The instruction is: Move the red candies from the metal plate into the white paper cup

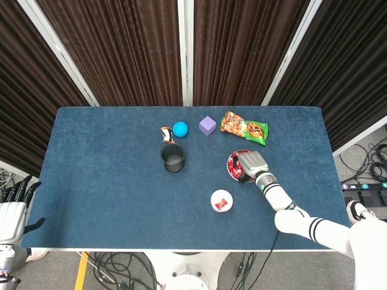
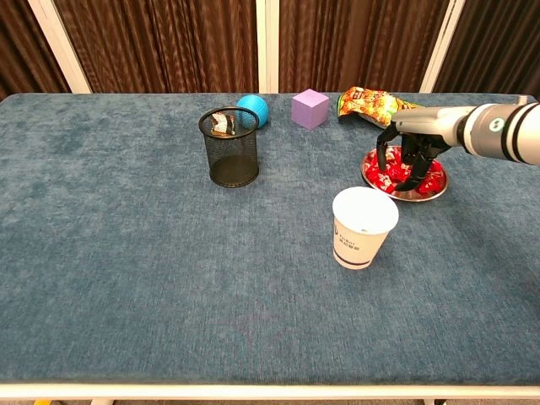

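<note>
The right hand (image 2: pixel 411 152) hangs directly over the metal plate (image 2: pixel 440 191), its fingers (image 2: pixel 398 172) curled down among the red candies (image 2: pixel 431 180); whether they already pinch one I cannot tell. The white paper cup (image 2: pixel 364 227) stands near, toward the robot. The left hand (image 1: pixel 12 211) idles off the surface, spread.

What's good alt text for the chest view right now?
The robot's right hand reaches down into a metal plate of red candies, fingers among them. A white paper cup stands just in front, on a blue table with a black mesh cup and purple cube behind.
</note>
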`<state>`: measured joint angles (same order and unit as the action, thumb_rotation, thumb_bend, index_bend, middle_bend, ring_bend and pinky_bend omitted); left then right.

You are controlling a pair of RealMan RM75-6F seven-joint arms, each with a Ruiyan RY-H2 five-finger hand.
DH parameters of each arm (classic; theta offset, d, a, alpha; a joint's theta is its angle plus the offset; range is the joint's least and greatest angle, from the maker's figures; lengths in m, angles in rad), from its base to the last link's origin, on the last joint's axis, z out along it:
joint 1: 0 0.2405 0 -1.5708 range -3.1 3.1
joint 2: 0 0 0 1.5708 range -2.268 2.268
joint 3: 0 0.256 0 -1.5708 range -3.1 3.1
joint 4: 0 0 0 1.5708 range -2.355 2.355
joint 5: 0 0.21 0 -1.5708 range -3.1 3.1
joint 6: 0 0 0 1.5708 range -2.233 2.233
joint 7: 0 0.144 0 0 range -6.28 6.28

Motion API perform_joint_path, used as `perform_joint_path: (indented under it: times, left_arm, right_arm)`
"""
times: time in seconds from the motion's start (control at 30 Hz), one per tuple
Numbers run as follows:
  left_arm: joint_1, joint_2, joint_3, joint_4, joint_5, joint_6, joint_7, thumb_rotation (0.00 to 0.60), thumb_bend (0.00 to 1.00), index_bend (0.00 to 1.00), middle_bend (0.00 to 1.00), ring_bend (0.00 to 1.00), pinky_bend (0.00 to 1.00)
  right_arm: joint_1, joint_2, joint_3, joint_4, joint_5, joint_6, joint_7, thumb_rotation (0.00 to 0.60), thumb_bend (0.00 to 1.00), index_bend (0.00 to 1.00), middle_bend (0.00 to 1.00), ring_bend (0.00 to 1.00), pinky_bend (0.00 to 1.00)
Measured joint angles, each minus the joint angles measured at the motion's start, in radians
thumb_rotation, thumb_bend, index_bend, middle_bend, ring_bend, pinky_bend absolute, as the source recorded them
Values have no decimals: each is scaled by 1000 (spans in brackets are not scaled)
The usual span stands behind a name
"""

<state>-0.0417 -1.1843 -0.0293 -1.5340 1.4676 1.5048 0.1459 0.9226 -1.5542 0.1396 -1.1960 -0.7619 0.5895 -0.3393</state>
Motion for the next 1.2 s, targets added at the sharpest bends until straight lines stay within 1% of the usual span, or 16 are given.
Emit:
perform_joint_path:
  times: [0.3,0.5,0.73,0.9,1.07,1.2]
  left_arm:
    - [1,-7,1,13,-2,-5,-11,600,1,214,161,141,194]
    - [0,-10,1,19,-3,-6,-15,600,1,214,161,140,194]
    - [2,-13,2,24,-6,-8,-18,600,1,214,161,140,194]
    - [2,-15,2,28,-8,-11,-23,600,1,214,161,141,194]
    - [1,-16,2,30,-7,-12,-24,600,1,214,161,140,194]
    - [2,-16,1,28,-8,-10,-23,600,1,214,161,141,194]
  right_arm:
    - [42,-21,-29,27,129,5,-59,600,165,464,940,923,1000]
    - [70,-44,-37,51,176,-1,-71,600,165,477,941,923,1000]
    - [90,-64,-41,78,189,-5,-74,600,185,494,941,923,1000]
    - [96,-79,-49,101,194,3,-81,600,205,548,943,924,1000]
    - [100,-97,-51,123,194,6,-83,600,279,634,952,929,1000]
    - [97,-95,-48,122,185,12,-76,600,314,660,953,930,1000]
